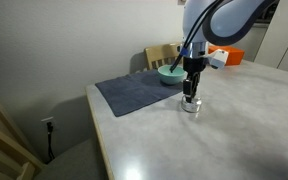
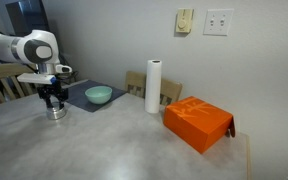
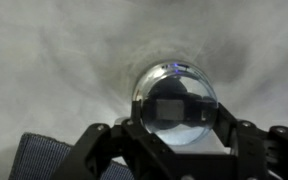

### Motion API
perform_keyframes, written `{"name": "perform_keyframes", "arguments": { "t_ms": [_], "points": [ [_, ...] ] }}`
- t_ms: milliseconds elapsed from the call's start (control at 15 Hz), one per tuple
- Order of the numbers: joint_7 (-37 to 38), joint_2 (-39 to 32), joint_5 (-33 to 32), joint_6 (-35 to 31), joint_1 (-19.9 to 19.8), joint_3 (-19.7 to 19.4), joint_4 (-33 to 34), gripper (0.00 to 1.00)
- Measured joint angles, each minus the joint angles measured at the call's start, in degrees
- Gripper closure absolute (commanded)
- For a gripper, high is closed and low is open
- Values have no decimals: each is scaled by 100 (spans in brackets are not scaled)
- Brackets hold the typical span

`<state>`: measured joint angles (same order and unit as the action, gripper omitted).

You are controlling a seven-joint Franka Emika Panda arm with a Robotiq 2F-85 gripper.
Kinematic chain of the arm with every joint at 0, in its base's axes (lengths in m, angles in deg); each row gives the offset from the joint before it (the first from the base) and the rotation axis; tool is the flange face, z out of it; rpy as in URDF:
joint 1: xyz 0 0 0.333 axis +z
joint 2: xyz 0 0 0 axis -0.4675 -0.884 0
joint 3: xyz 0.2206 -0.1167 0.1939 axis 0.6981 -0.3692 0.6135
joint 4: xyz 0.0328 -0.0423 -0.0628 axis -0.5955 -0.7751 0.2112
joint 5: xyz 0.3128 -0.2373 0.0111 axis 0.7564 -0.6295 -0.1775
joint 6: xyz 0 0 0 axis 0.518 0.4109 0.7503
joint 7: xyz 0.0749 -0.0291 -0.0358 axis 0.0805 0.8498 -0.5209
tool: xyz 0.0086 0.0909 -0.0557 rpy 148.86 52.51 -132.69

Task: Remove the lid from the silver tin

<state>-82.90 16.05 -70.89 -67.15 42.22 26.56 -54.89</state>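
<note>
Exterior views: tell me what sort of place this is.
Likely a home dining area: a wooden chair at the grey table, a paper towel roll, and switch plates on the plain wall.

Tin (image 1: 191,105) on table (image 1: 246,132); bowl (image 1: 169,75) on mat (image 1: 132,93) behind.

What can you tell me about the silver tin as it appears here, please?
The silver tin is small, short, round, shiny metal. It stands upright on the pale table, near the grey mat, its mirror-like lid on top. The gripper hangs directly above it, jaws closed on it.
</note>
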Motion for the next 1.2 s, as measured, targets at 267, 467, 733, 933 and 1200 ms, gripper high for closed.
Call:
{"name": "perform_keyframes", "arguments": {
  "t_ms": [267,467,733,933,1200],
  "points": [
    [103,0,0,34,8,-6,0,56],
    [208,7,-3,70,43,-15,0,56],
    [543,168,-114,202,247,-96,-27,56],
    [930,433,-316,230,492,-210,-141,56],
    [1482,930,-539,215,677,-345,-483,56]
  ]
}}
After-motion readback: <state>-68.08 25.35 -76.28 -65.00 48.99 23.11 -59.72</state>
